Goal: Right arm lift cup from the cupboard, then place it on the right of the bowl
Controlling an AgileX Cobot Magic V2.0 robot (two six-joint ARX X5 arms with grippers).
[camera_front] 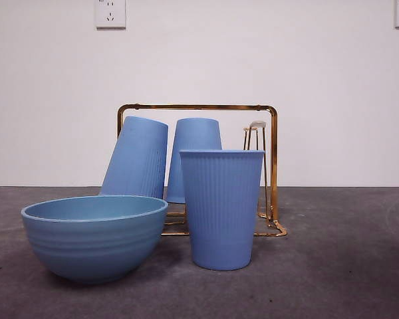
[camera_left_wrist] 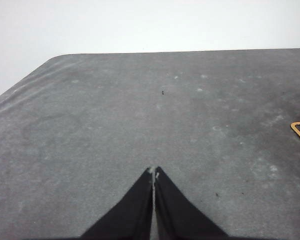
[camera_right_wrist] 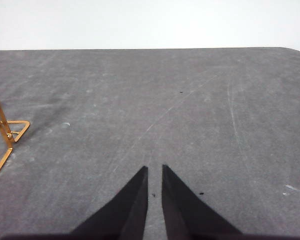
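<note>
Right tool (camera_right_wrist: 154, 172) idle, cup (camera_front: 221, 209) beside bowl (camera_front: 93, 236)

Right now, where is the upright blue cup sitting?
In the front view the upright cup stands on the table just right of the bowl, in front of the gold rack.

A plain white wall (camera_front: 199, 73) with two sockets (camera_front: 110, 13) backs the scuffed grey tabletop (camera_front: 332, 266).
</note>
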